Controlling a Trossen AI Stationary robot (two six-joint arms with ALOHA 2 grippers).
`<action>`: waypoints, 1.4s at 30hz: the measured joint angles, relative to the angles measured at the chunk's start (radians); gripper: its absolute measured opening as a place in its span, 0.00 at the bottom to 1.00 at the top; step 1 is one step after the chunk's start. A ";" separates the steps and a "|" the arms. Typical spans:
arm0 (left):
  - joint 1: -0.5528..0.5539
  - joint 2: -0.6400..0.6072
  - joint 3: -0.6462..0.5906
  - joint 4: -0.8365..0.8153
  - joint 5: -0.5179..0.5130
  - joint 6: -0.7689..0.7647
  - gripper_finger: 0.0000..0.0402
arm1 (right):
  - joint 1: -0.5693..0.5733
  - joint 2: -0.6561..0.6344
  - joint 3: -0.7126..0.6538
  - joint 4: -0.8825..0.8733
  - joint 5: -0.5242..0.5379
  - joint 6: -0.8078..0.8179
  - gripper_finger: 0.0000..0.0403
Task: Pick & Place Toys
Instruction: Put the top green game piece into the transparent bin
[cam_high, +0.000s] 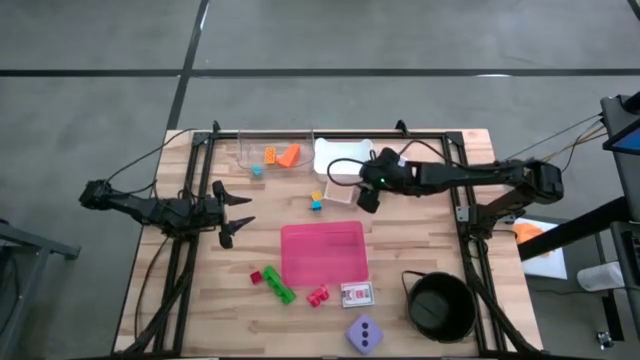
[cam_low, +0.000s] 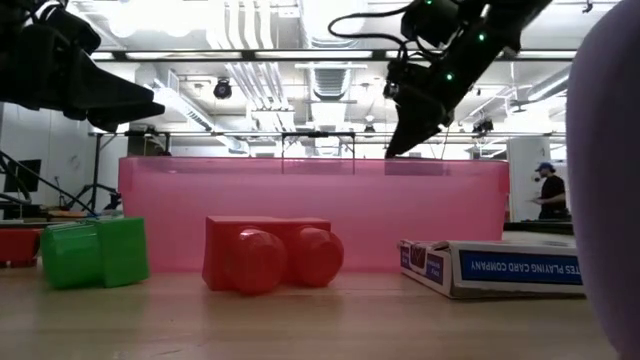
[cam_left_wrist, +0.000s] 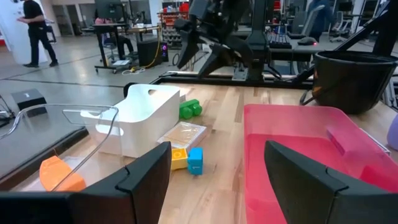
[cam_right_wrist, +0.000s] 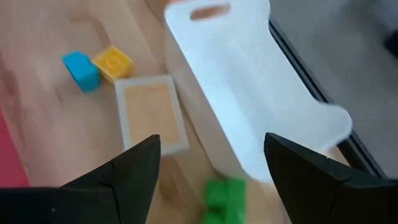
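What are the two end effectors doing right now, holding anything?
Left end effector: open, holding nothing, above bare table.
Right end effector: open, holding nothing, beside the white bin.

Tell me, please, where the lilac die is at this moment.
In the high view the lilac die sits at the table's near edge, below the pink bin, just below the playing card box and to the left of the black bowl.
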 joint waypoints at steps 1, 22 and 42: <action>0.000 0.000 0.000 0.000 0.000 0.000 0.65 | -0.007 0.002 0.014 -0.032 0.000 0.003 0.71; 0.000 0.001 0.000 -0.006 -0.001 0.000 0.64 | -0.122 0.166 0.032 -0.252 -0.124 -0.032 0.71; 0.000 0.001 0.000 -0.007 -0.004 0.004 0.64 | -0.186 0.319 0.035 -0.213 -0.178 -0.099 0.71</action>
